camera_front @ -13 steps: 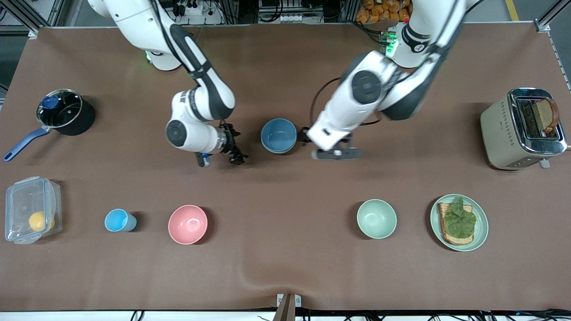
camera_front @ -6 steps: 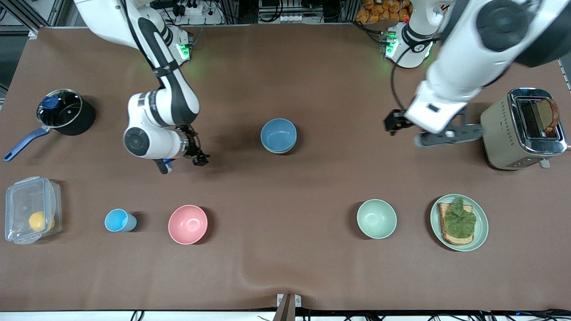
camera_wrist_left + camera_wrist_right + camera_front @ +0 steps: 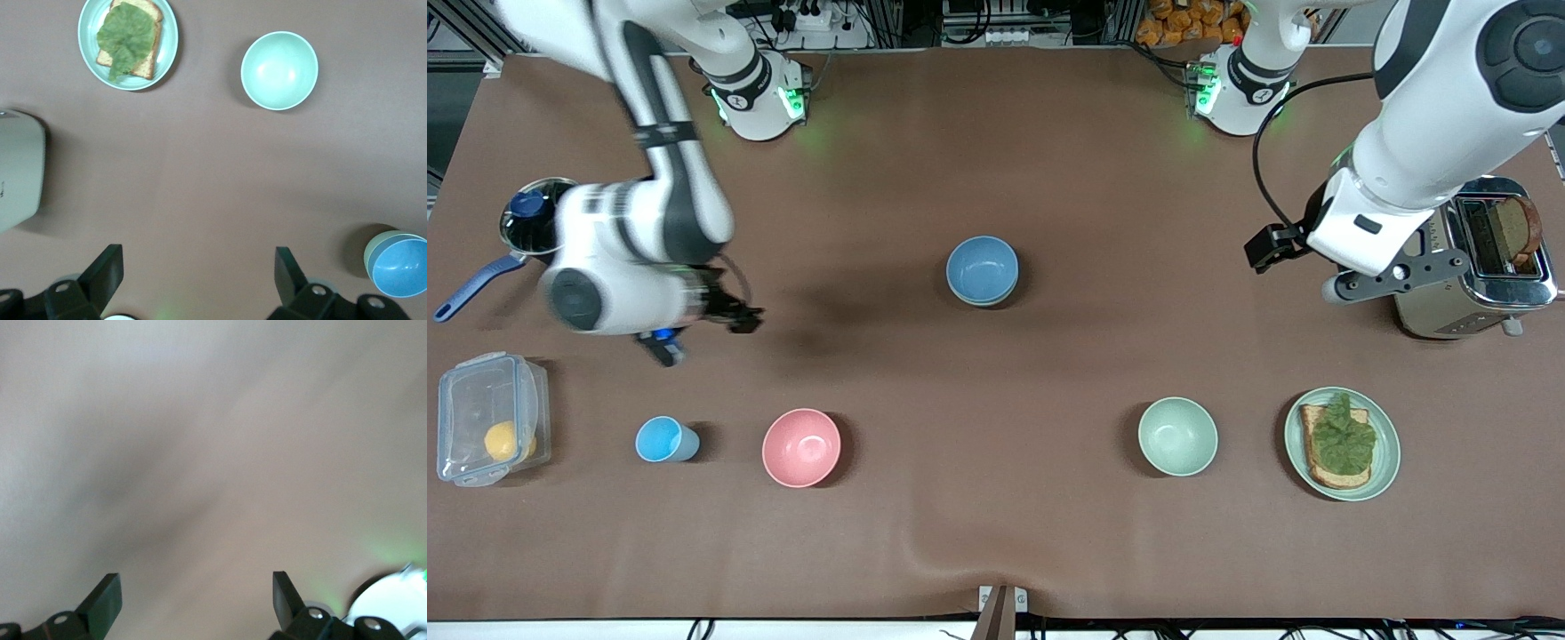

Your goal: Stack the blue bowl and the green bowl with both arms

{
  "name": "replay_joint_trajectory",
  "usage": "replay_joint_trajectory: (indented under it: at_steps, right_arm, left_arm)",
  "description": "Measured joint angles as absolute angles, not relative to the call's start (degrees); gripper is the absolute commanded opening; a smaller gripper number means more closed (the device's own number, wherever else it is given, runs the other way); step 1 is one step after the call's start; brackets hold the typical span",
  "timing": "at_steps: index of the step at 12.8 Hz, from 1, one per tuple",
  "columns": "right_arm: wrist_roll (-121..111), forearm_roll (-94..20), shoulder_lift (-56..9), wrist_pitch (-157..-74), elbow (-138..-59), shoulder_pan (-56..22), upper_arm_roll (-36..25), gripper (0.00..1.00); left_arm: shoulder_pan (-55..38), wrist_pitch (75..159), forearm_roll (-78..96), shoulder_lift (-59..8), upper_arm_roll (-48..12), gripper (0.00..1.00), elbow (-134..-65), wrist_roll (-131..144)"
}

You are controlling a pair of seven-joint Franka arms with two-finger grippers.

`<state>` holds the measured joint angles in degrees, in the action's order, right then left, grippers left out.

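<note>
The blue bowl (image 3: 982, 269) sits nested in the green bowl (image 3: 375, 244) at mid-table, so I judge the stack done; only a sliver of green rim shows beneath it. My left gripper (image 3: 1396, 274) hangs by the toaster (image 3: 1467, 258), jaws spread wide and empty; my right gripper (image 3: 698, 331) is over bare table near the pot (image 3: 560, 222), equally wide and empty. The risk I see now is clearance: the left arm could clip the toaster, the right could catch the pot handle, and a nudge of the cloth might tilt the nested bowls.
</note>
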<state>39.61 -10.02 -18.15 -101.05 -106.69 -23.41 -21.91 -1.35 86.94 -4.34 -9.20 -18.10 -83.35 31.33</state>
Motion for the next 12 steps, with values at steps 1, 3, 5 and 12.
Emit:
replay_joint_trajectory:
  at_steps: [1,3,5,12]
  right_arm:
    - [33.85,-8.52,-18.08,-100.47,-105.23,-20.30,-21.94,1.00]
    - [22.70,-6.37,-17.48,-100.30,-103.00,-15.07,-21.95,1.00]
    - [11.94,-5.28,-15.92,-100.33,-100.55,-11.29,-20.97,1.00]
    - [1.98,-3.58,-1.06,-99.57,-96.88,-2.26,-1.23,1.00]
  left_arm:
    - [-1.34,86.13,-4.34,-9.20,-17.68,1.00,-82.85,31.33]
    - [-1.25,85.58,-4.34,-9.20,-17.39,1.00,-82.36,31.33]
    - [-0.09,85.48,-4.34,-9.20,-17.59,1.00,-82.18,31.33]
    - [0.36,85.47,-1.95,-8.67,-11.22,1.00,-81.60,18.83]
